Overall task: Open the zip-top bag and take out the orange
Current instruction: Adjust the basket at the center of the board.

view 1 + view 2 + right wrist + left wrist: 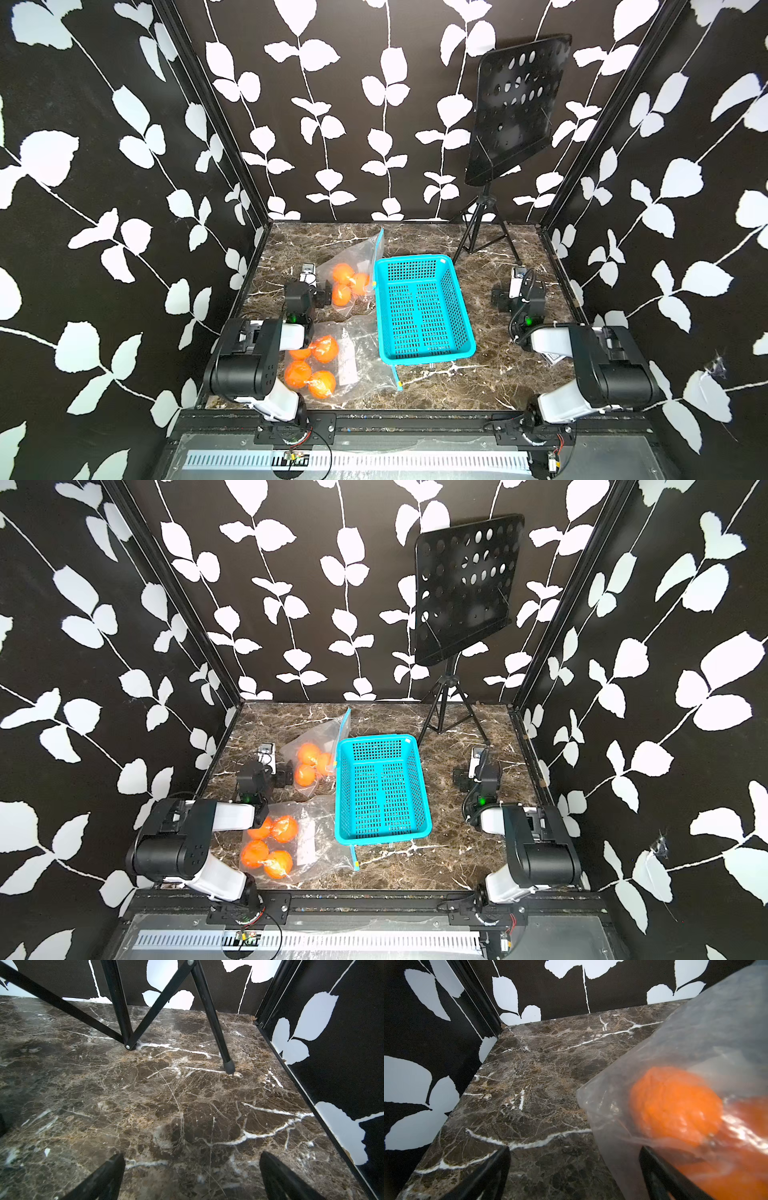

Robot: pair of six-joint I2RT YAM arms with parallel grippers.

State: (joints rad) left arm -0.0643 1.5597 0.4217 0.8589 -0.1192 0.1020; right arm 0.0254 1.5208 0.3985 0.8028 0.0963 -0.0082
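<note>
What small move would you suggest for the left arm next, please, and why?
Probably nudge the open left gripper rightward onto the clear plastic zip-top bag holding three oranges. Its jaws are wide and empty, the bag looms close on one side of the left wrist view, and the oranges are still inside.

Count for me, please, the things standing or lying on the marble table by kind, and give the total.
Zip-top bags: 2, the far bag and the near bag
Oranges: 7 in view, 3 in the far bag, 4 in the near bag
Turquoise basket: 1
Music stand: 1
Total: 11
</note>
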